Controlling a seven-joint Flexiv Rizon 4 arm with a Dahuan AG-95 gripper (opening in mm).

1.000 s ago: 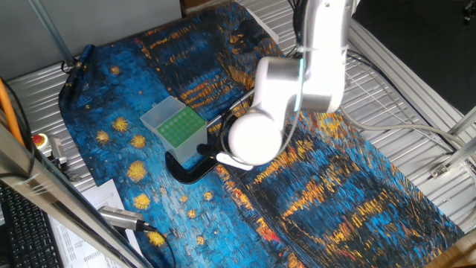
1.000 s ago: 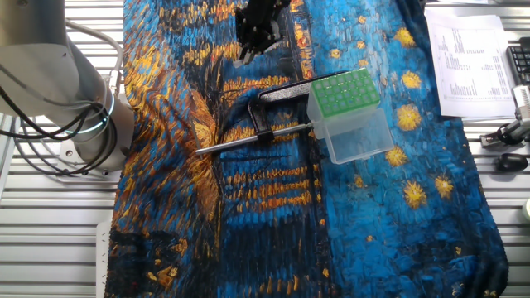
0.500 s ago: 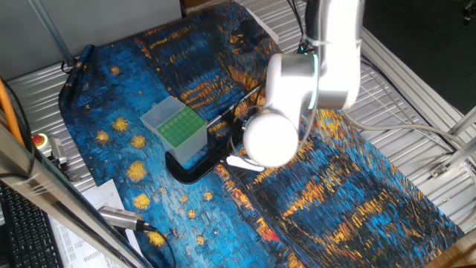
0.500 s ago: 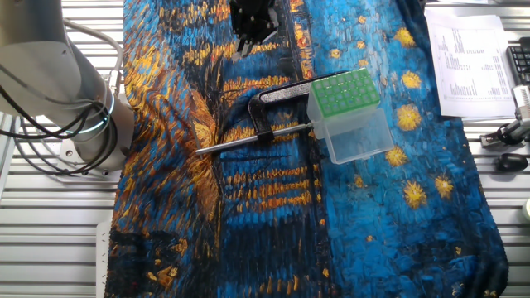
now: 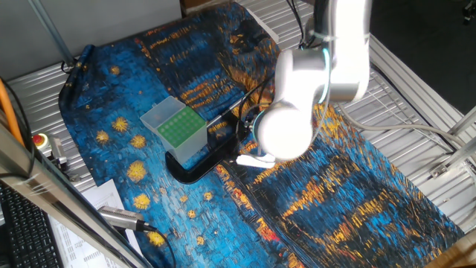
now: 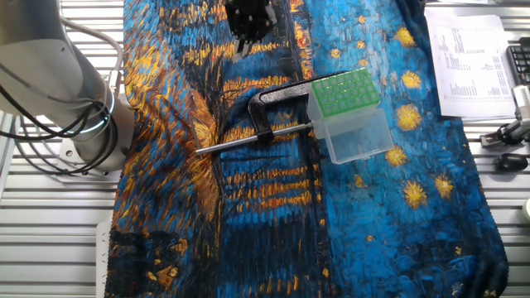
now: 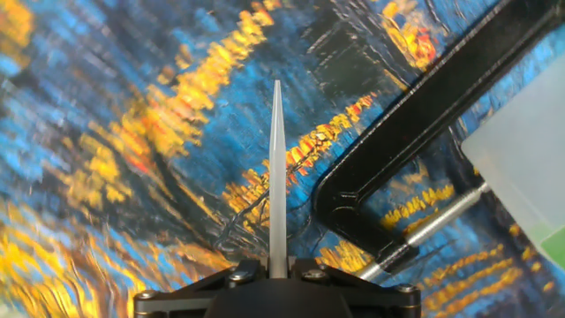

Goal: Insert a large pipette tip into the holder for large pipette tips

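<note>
Claw (image 7: 277, 269) closed on the large pipette tip (image 7: 276, 177), gripping its wide end, with the slender body projecting straight out from between the black fingers and tapering to a point above the patterned blue and yellow cloth (image 6: 248, 207) covering the counter. Tip clear of the cloth, the clamp and the box; contact limited to the claw. In the other fixed view, claw (image 6: 248, 25) seen as a dark shape near the top edge, raised above the cloth, well apart from the holder for large pipette tips (image 6: 349, 116). Holder standing on the cloth: translucent whitish box with green holed grid on top, its near corner entering the hand view at the right (image 7: 530, 168). Black C-shaped clamp (image 6: 269, 112) lying just beside the holder, its thin metal rod (image 6: 248, 141) extending away from the box. In one fixed view, white arm (image 5: 312, 89) blocking sight of the claw; holder (image 5: 175, 128) visible to its left.
</note>
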